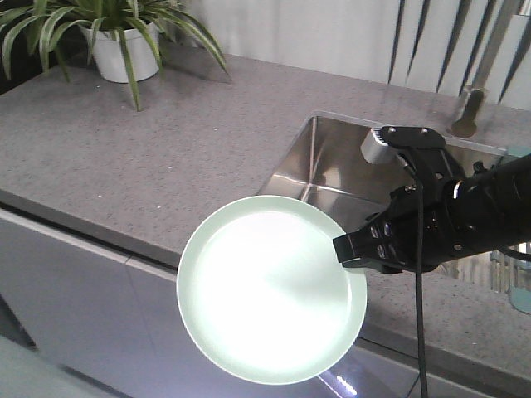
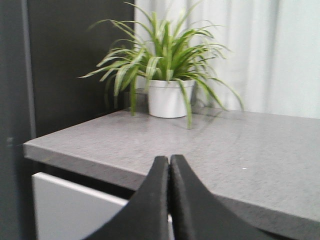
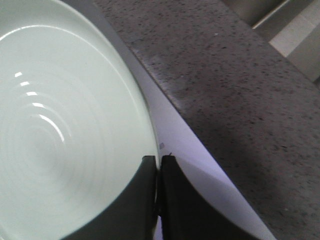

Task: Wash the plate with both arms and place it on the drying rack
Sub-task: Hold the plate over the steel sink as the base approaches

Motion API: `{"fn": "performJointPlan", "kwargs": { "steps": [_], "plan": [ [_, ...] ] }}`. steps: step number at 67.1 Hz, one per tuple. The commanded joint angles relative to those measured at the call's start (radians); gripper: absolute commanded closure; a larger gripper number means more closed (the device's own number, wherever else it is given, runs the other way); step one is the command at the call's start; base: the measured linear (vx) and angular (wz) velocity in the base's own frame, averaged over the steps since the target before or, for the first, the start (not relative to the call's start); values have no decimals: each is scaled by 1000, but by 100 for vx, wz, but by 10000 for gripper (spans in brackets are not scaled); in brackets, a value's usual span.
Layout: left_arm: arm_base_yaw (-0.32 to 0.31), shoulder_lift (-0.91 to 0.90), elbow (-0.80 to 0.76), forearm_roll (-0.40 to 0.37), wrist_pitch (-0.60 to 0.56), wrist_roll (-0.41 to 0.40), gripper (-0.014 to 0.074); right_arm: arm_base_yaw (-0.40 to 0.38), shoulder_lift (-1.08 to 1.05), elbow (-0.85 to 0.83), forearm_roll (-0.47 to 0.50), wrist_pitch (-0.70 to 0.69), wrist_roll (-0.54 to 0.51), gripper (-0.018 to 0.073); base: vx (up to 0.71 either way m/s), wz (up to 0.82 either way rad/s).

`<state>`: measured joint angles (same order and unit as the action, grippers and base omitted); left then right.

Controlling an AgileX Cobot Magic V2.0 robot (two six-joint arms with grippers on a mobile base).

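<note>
While the right tool (image 1: 340, 249) pinches the rim of the mint-green plate (image 1: 265, 290), its fingers clamped thin on the edge, the plate hangs face-up just off the front of the counter (image 1: 149, 157), left of the steel sink (image 1: 332, 157). The left tool (image 2: 169, 170) is closed on nothing, pointing at a potted plant (image 2: 167, 80). This looks like the carry before washing. Next, the plate needs to swing over the sink with the left arm joining; only a sliver of the drying rack (image 1: 523, 294) shows.
</note>
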<state>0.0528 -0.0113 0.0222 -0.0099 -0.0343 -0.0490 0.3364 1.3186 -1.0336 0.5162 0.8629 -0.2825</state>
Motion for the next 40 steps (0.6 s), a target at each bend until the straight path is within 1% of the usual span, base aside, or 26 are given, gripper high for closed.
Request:
{"fn": "performJointPlan", "kwargs": {
  "steps": [1,20,40],
  "plan": [
    [1,-13,-28,-8,-73,-5,603,-1,-29,-30,30,-34,-6,561,11,-43],
    [1,-13,-28,-8,-73,-5,603,-1,-29,-30,30,-34,-6,561,10,-37],
    [1,-13,-28,-8,-73,-5,603,-1,-29,-30,30,-34,-6,561,10,-19]
  ]
}}
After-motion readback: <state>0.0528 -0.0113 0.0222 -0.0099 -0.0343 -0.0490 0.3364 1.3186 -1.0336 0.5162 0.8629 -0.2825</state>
